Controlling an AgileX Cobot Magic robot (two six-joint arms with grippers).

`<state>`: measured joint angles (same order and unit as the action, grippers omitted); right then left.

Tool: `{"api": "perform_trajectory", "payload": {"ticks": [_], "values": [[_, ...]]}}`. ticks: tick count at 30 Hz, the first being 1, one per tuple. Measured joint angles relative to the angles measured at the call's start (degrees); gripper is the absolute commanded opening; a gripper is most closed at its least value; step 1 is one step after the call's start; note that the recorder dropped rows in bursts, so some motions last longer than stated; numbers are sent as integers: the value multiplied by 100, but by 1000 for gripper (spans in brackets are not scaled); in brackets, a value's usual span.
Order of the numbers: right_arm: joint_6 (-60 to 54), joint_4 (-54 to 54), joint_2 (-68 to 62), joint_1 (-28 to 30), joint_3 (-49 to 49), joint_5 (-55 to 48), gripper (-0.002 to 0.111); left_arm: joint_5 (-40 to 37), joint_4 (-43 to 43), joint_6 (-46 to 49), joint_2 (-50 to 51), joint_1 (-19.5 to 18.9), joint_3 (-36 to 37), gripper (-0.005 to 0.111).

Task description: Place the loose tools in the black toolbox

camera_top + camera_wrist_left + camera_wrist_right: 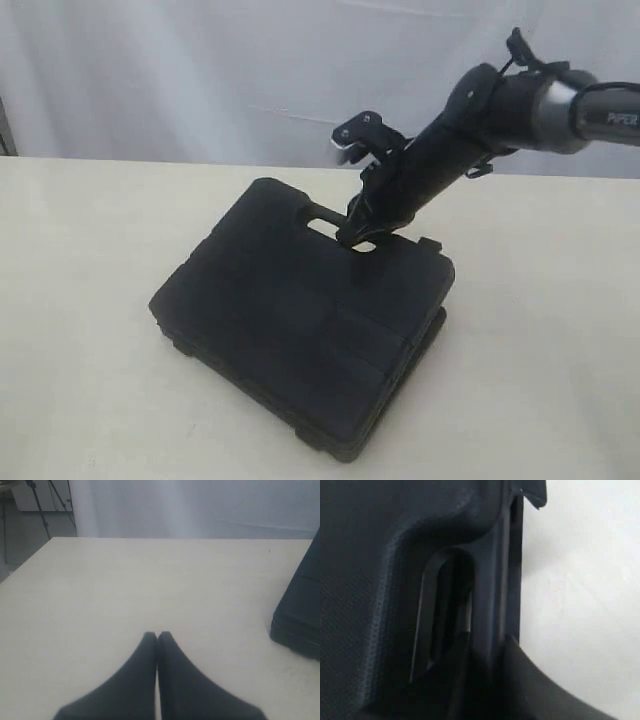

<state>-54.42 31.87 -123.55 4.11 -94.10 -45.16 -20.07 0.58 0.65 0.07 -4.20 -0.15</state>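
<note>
The black toolbox [300, 320] lies closed on the table, its handle edge toward the back. My right gripper [362, 228] is shut on the toolbox handle [490, 605], with one finger [455, 675] through the handle slot and the other finger [540, 685] on the outer side. At the right corner the upper half stands slightly above the lower half. My left gripper [157, 636] is shut on nothing, over bare table, with a corner of the toolbox [300, 615] off to one side. No tape measure, utility knife, pliers or tape roll is in view.
The pale table [90, 300] spreads round the toolbox on all sides. A white curtain [200, 70] hangs behind the far edge. In the left wrist view a tripod [45, 500] stands on the floor beyond the table corner.
</note>
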Motion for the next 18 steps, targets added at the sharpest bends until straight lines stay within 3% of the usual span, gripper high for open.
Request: {"api": "perform_trajectory", "payload": {"ticks": [5, 7, 18], "values": [[-12, -375, -276, 0, 0, 169, 48, 0, 0, 0, 0, 0, 0, 0], [-12, -509, -361, 0, 20, 169, 56, 0, 0, 0, 0, 0, 0, 0], [45, -777, -417, 0, 20, 352, 56, 0, 0, 0, 0, 0, 0, 0]]}}
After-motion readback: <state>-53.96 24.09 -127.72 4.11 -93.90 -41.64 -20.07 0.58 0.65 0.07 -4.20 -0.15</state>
